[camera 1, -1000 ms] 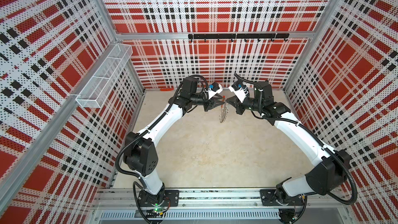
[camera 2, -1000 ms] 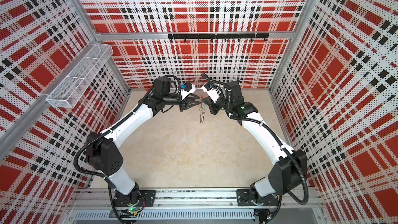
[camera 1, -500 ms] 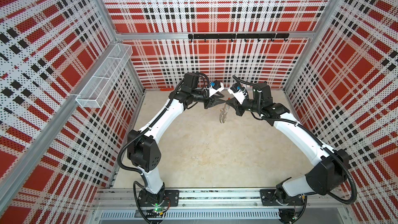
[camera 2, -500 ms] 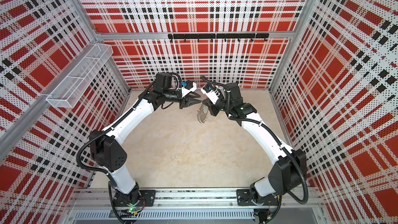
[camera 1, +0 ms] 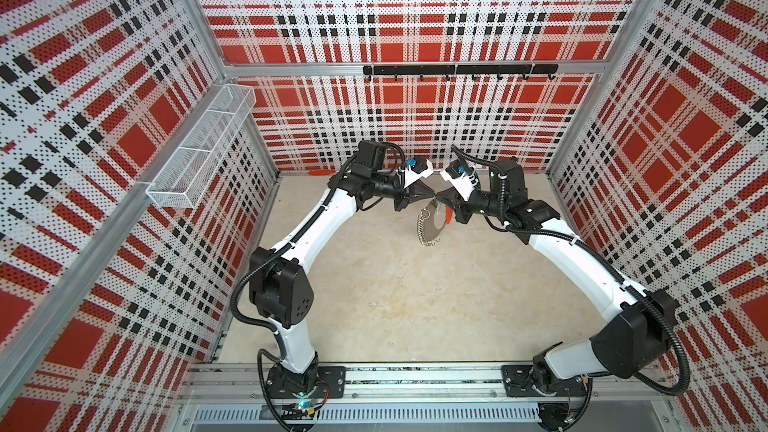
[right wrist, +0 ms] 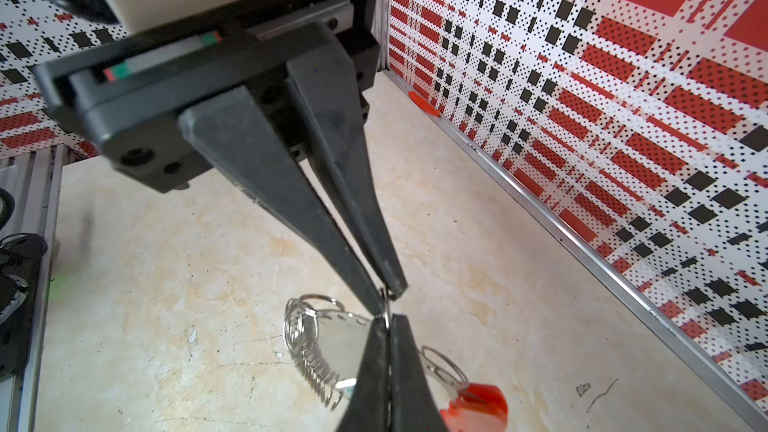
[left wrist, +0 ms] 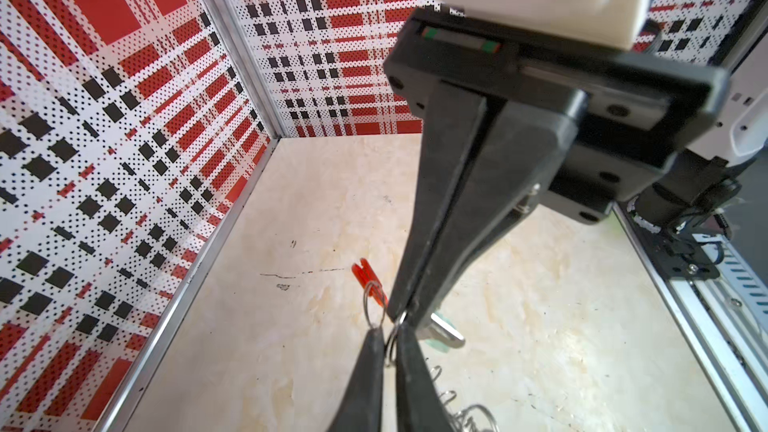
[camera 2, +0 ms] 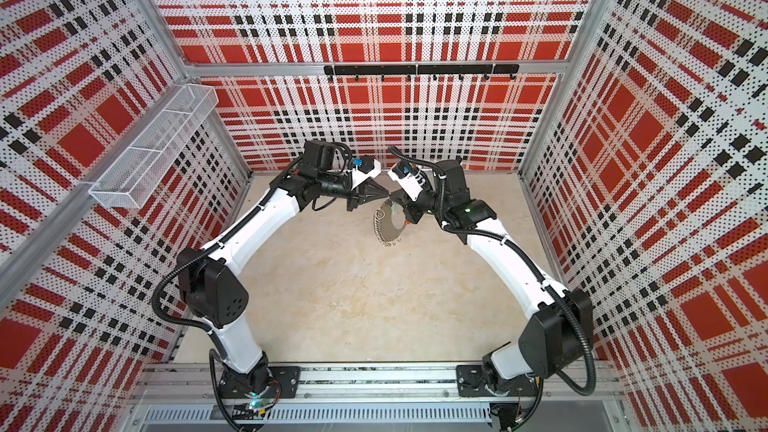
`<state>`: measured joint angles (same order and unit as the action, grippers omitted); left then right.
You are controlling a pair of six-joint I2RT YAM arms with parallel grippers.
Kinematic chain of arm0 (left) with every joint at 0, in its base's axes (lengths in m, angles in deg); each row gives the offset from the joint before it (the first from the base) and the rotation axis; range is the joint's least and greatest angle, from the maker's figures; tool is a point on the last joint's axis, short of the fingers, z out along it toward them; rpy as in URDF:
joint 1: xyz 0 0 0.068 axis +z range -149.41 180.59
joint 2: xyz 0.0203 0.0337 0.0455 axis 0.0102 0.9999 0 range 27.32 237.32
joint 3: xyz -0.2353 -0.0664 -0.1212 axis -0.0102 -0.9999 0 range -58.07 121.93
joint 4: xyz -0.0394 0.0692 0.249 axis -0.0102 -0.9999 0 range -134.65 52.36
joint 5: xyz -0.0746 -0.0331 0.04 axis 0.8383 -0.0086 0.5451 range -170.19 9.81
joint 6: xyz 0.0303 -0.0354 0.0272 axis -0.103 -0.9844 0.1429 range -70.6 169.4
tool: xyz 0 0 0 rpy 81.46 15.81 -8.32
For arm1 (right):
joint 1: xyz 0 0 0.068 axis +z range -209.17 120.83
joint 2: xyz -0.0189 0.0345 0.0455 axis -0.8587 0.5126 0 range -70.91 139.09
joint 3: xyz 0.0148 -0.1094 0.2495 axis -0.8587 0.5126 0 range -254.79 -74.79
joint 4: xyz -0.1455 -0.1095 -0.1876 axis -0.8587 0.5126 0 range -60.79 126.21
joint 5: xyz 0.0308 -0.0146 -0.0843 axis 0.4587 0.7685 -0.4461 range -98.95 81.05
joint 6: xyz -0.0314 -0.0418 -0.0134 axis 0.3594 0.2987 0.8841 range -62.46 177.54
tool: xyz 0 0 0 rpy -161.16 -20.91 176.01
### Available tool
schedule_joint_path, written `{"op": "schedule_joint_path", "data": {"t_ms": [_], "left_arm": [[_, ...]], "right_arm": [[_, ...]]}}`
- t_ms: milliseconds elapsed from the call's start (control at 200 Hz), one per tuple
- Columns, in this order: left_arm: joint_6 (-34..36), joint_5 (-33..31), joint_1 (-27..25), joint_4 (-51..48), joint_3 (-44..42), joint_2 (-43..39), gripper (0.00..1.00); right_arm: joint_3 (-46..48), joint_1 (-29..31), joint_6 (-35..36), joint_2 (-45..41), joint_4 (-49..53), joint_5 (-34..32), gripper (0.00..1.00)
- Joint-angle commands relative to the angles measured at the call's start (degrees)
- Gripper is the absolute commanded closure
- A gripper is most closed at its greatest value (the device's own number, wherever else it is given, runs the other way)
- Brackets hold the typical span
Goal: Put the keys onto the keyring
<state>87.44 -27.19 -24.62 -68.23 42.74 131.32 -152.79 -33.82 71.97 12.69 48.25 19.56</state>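
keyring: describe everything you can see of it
The keyring is a thin round grey plate with a red plastic section and small silvery wire loops bunched along one side. It hangs in the air above the table, between the arms. The right claw and the left claw meet tip to tip, both shut on thin wire at its top; whether the left pinches the plate itself or a small loop I cannot tell.

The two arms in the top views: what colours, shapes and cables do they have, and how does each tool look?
Both the left arm and the right arm have white links, black joint housings and black ribbed cable hoses. The left tool and the right tool are black, with two long tapering fingers.
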Motion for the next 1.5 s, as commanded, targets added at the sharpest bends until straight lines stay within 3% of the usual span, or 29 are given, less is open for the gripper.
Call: {"op": "schedule_joint_path", "data": {"t_ms": [0,175,246,301,511,566,636,757,857,962,1127,1293,1493], "left_arm": [[0.82,1.06,-0.13,-1.47,2.06,1.37,0.91],[1.07,1.84,-0.28,-2.65,1.84,1.64,0.87],[1.47,2.28,-0.43,-3.19,1.78,1.71,0.90],[1.81,2.73,-0.53,-3.73,1.84,1.89,1.00],[2.50,4.09,-0.63,-4.35,1.58,1.64,1.00],[-1.02,3.82,-0.41,-1.79,1.03,1.46,1.00],[-7.51,3.16,-0.28,3.34,-0.45,1.07,1.00],[-11.23,2.78,-0.28,7.07,-2.15,0.69,1.00],[-12.12,3.08,-0.28,8.25,-2.51,0.58,1.00],[-12.78,3.37,-0.28,9.42,-2.53,0.34,1.00],[-15.39,5.06,-0.19,12.81,-3.14,-0.28,1.00],[-20.54,6.88,-0.17,20.05,-5.89,-1.58,1.00],[-31.38,8.84,0.31,35.23,-12.00,-3.96,1.00]], "right_arm": [[-0.11,0.71,0.79,-2.38,-2.24,2.71,1.00],[-0.15,0.70,0.35,-2.84,-2.77,3.30,1.00],[-0.14,0.74,0.16,-2.89,-2.96,3.50,1.00],[-0.14,0.75,-0.02,-2.86,-3.10,3.64,1.00],[1.19,0.69,-2.05,-3.46,-4.63,2.80,1.00],[2.18,0.68,-3.01,-4.08,-5.83,2.39,1.00],[3.90,0.65,-4.58,-4.99,-7.91,1.80,0.79],[5.88,-0.44,-7.55,-6.52,-9.98,2.41,0.75],[7.90,-2.46,-10.56,-8.24,-12.00,4.47,0.52],[11.85,-7.12,-18.30,-10.52,-19.61,9.96,0.43],[16.88,-13.97,-34.56,-8.36,-35.61,20.86,0.45],[19.08,-14.44,-45.59,-2.42,-50.27,26.75,0.49],[20.82,-14.44,-65.55,4.21,-74.37,33.14,0.52]]}}
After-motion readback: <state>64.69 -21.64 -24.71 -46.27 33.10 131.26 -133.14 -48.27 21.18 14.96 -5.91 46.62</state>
